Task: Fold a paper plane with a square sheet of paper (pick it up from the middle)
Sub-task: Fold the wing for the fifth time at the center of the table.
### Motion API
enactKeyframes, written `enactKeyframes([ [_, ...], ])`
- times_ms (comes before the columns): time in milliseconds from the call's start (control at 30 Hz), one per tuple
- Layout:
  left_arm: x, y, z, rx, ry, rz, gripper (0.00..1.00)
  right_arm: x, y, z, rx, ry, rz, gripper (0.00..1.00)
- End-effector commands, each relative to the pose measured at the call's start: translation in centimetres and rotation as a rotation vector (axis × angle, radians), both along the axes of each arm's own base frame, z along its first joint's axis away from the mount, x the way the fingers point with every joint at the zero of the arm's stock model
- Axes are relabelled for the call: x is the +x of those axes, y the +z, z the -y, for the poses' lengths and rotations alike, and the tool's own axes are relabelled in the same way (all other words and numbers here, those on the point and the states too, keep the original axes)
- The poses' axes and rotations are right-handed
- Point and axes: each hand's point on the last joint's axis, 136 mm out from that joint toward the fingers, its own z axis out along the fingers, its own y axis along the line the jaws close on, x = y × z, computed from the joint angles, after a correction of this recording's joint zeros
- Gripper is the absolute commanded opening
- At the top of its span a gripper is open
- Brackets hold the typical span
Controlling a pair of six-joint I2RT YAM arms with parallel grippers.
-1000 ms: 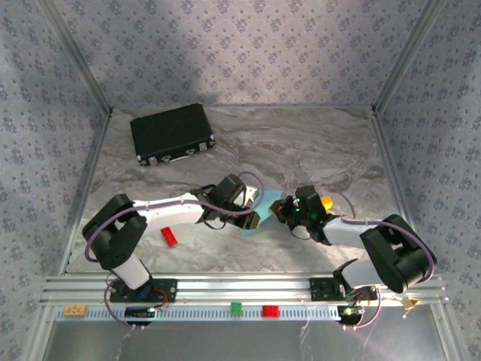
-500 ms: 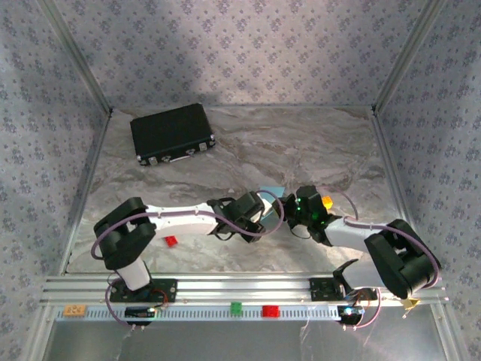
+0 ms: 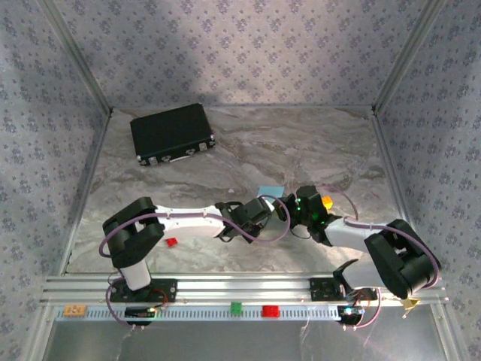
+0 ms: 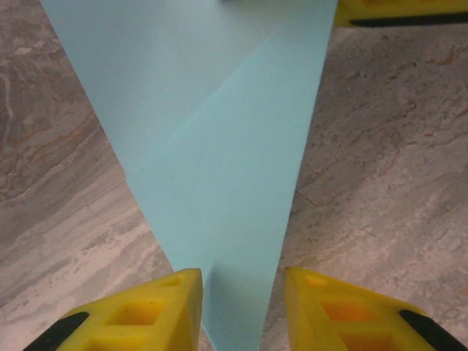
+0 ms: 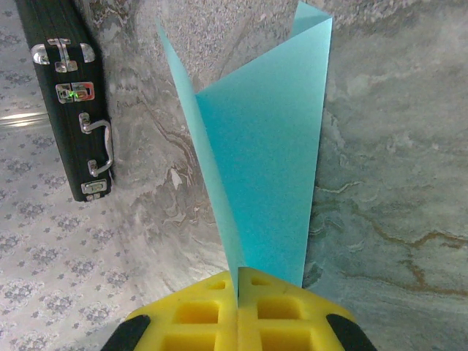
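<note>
"How far along?"

"Early, I'd say. The right gripper (image 5: 238,284) is clamped on the paper (image 5: 267,168), which sits between the arms, bent into a V. The left gripper (image 4: 241,296) straddles its narrow end, jaws apart."

"What's left?"

"Nose folds and wings. No plane yet."

The case (image 3: 172,133) lies at the bench's (image 3: 316,143) far left; the brick (image 3: 170,242) sits front left, just beside the left arm (image 3: 188,218). Mid-bench, the sheet of paper (image 3: 270,192) is between both claws: the left claw (image 4: 241,292) straddles it, and the right claw (image 5: 238,292), on its right, pinches its edge.
</note>
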Motion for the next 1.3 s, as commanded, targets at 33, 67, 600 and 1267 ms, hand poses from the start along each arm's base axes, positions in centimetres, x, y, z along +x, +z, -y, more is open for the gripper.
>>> enactKeyframes([
  [33, 0.1, 0.0, 0.2, 0.036, -0.017, 0.032, 0.27, -0.2, -0.1, 0.3, -0.002, -0.019, -0.008, 0.02],
  [67, 0.1, -0.1, 0.2, 0.037, -0.018, 0.034, 0.25, -0.2, 0.0, 0.3, -0.002, -0.020, -0.007, 0.02],
  [600, 0.2, -0.2, 0.2, 0.061, -0.025, 0.055, 0.24, -0.3, 0.0, 0.6, -0.006, -0.026, -0.009, 0.02],
  [1267, 0.1, 0.7, 0.7, 0.009, -0.036, 0.083, 0.30, -0.3, -0.4, 0.8, -0.001, -0.030, -0.015, 0.03],
])
